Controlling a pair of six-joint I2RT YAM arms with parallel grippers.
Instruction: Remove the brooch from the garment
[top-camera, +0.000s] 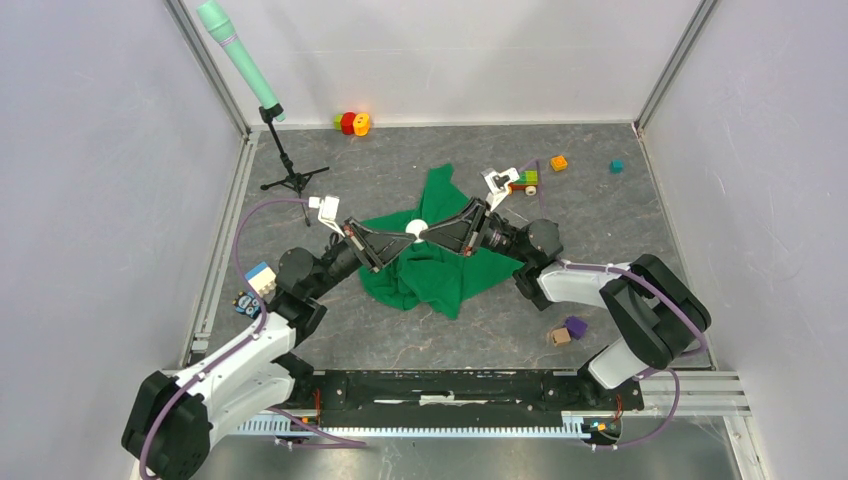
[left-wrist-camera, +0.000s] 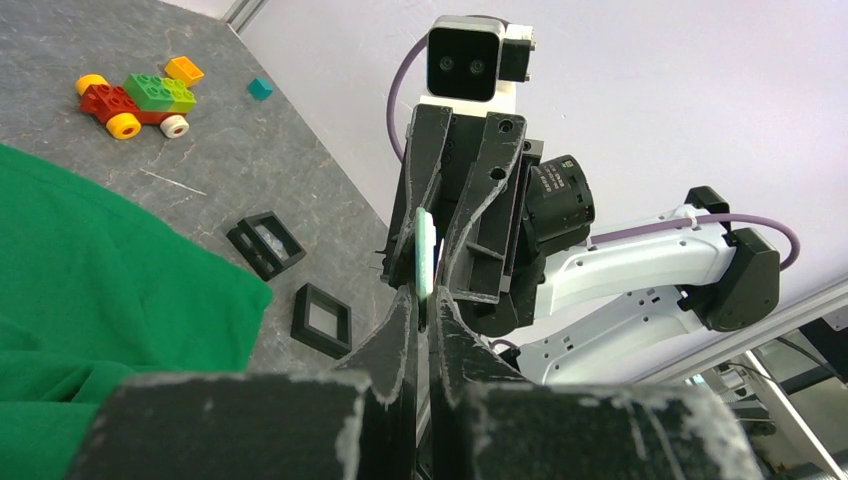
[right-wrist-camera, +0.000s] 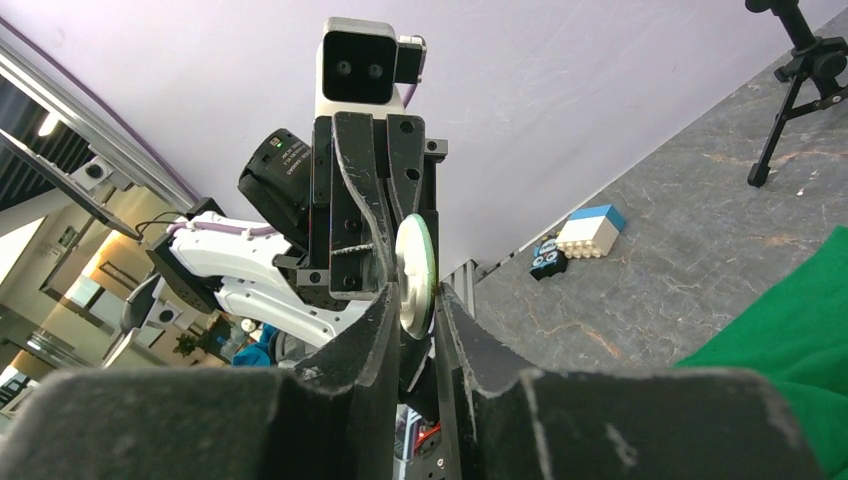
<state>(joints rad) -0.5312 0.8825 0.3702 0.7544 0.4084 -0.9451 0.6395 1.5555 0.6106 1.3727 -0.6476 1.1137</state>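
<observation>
The garment (top-camera: 430, 262) is a bright green cloth lying crumpled mid-table; it also shows in the left wrist view (left-wrist-camera: 90, 270) and the right wrist view (right-wrist-camera: 790, 330). The brooch (top-camera: 417, 228) is a small round pale disc with a greenish rim, held in the air above the cloth. My left gripper (top-camera: 404, 236) is shut on one edge of it (left-wrist-camera: 427, 250). My right gripper (top-camera: 430, 234) is slightly open around the opposite edge (right-wrist-camera: 415, 265). The two grippers meet tip to tip. No cloth shows between the jaws.
Two black square frames (left-wrist-camera: 264, 243) (left-wrist-camera: 322, 318) lie on the table by the cloth. A toy brick car (top-camera: 523, 181), orange brick (top-camera: 559, 162) and teal cube (top-camera: 617, 166) are at the back right. A tripod (top-camera: 293, 170) stands back left. A tan cube (top-camera: 559, 337) and a purple block (top-camera: 576, 326) lie near right.
</observation>
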